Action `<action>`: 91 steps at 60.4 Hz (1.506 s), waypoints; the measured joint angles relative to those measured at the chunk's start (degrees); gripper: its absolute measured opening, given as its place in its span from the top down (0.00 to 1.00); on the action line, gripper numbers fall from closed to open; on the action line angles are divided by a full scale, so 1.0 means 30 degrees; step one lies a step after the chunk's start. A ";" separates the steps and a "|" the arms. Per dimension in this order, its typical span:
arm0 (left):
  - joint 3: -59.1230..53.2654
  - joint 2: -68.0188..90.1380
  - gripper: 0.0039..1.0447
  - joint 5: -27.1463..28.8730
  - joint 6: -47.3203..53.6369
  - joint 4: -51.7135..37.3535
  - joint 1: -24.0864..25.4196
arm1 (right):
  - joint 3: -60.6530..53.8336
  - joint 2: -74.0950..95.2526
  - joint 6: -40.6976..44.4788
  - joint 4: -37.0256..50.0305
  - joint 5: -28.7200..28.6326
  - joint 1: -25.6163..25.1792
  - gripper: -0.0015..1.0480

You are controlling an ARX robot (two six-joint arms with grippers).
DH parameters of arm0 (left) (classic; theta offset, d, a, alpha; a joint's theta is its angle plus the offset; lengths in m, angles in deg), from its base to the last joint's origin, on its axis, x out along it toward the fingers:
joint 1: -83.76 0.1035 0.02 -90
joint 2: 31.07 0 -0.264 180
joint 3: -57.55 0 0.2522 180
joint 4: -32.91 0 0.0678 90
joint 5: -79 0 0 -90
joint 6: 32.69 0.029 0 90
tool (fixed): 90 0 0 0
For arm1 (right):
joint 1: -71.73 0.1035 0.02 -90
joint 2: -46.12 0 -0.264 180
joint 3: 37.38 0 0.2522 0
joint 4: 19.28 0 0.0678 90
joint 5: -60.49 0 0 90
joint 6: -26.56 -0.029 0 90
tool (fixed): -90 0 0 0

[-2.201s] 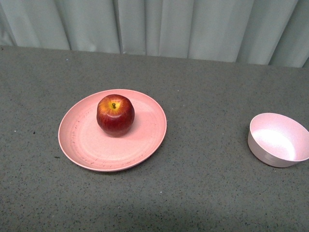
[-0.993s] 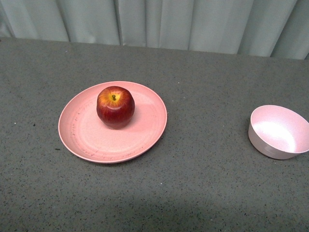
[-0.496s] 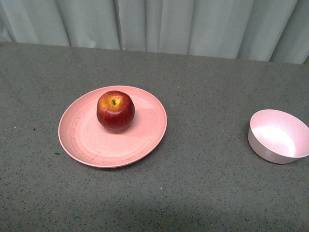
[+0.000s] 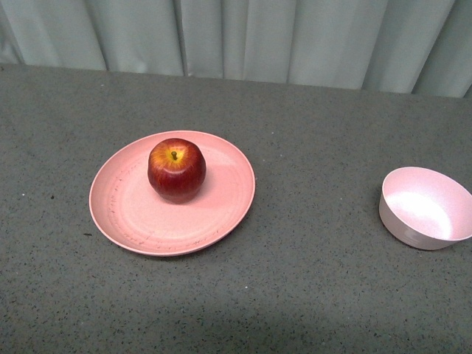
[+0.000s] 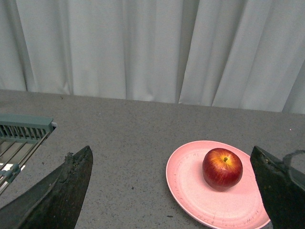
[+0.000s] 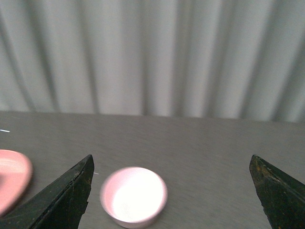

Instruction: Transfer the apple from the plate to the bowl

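The dark red apple [image 4: 176, 170] with a yellow stem patch stands upright on the back part of the salmon-pink plate [image 4: 133, 214], left of centre on the grey table. The small pale pink bowl [image 4: 425, 208] sits empty at the right edge. Neither gripper shows in the front view. In the left wrist view the apple [image 5: 222, 168] and plate [image 5: 190, 191] lie ahead between the wide-open fingers of my left gripper [image 5: 171, 191]. In the right wrist view the bowl [image 6: 134, 195] sits ahead, nearer one finger of my open right gripper [image 6: 171, 191], and the plate's edge [image 6: 12, 179] shows at the side.
A pale pleated curtain [image 4: 243, 37] hangs behind the table's back edge. A grey-green wire rack [image 5: 19, 138] shows at the side of the left wrist view. Grey speckled tabletop [image 4: 317, 221] lies between plate and bowl.
The front view shifted up and then back down over the last two seconds; apple, plate and bowl keep their places on the table. Nothing differs from half a second ago.
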 joint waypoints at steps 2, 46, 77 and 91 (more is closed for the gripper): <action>0.0000 0.0000 0.06 -0.0007 -0.0007 0.0000 0.0000 | 0.0109 0.0466 0.0794 -0.0321 0.2667 0.0867 0.09; 0.0000 0.0000 0.06 0.0007 -0.0007 0.0000 0.0000 | 1.2393 3.2938 0.5625 0.4845 -0.2922 0.2069 0.09; 0.0000 0.0000 0.06 0.0007 0.0000 0.0000 0.0000 | 1.5511 3.7565 0.5275 0.1843 -0.3235 0.2448 0.22; 0.0000 0.0000 0.06 0.0007 0.0000 0.0000 0.0000 | 1.5795 3.7907 0.5238 0.1814 -0.2951 0.2331 0.56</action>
